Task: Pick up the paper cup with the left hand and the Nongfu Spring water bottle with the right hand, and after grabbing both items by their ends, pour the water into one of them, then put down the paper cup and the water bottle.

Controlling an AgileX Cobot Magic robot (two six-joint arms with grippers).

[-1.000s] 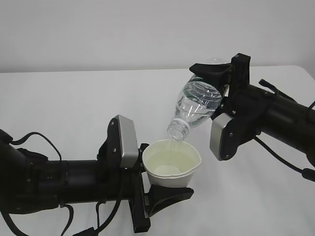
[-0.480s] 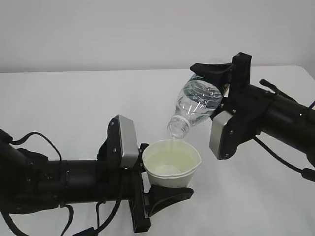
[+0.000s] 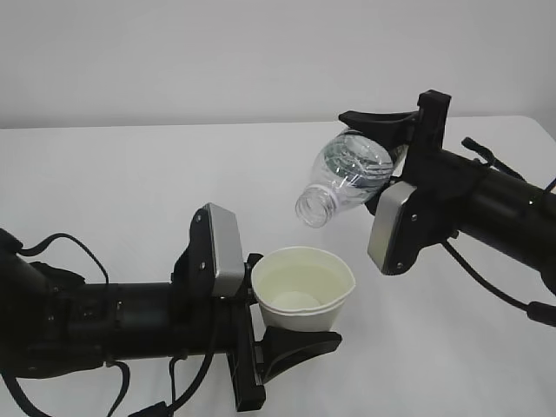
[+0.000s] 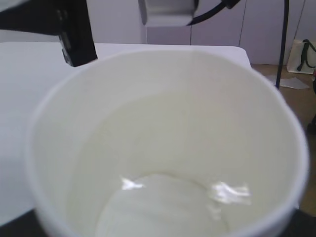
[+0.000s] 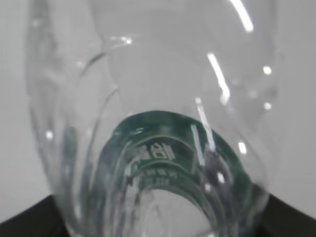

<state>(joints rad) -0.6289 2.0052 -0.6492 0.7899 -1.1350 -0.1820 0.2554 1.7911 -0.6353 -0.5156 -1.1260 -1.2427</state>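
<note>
- The left hand (image 3: pixel 295 326) has its jaws set partway apart and closed around the paper cup (image 3: pixel 302 300), one black jaw showing under the cup's lower side, the other hidden behind it.
- The cup stands upright with its mouth up, held low over the white worktop (image 3: pixel 130 182), just right of the grey-silver module (image 3: pixel 219 252) on that arm.
- In the left wrist view the cup (image 4: pixel 163 143) fills the picture; the water (image 4: pixel 168 207) stands well up its sides, with two bright glints on it.
- The right hand (image 3: pixel 382 143) grips the Nongfu Spring water bottle (image 3: pixel 345 176) by its base end, jaws about as far apart as the left ones; one black jaw runs along the top of the bottle.
- The bottle is tilted, neck pointing down and to the left, its open mouth above the cup and a little to the right, not touching it.
- The right wrist view looks along the clear bottle (image 5: pixel 153 123) from its base; the green label band (image 5: pixel 158 148) shows through the plastic.
- Against a second ago, the bottle has swung up: its mouth then sat just over the cup's rim, and now there is a clear gap between them. The cup has stayed put.
</note>
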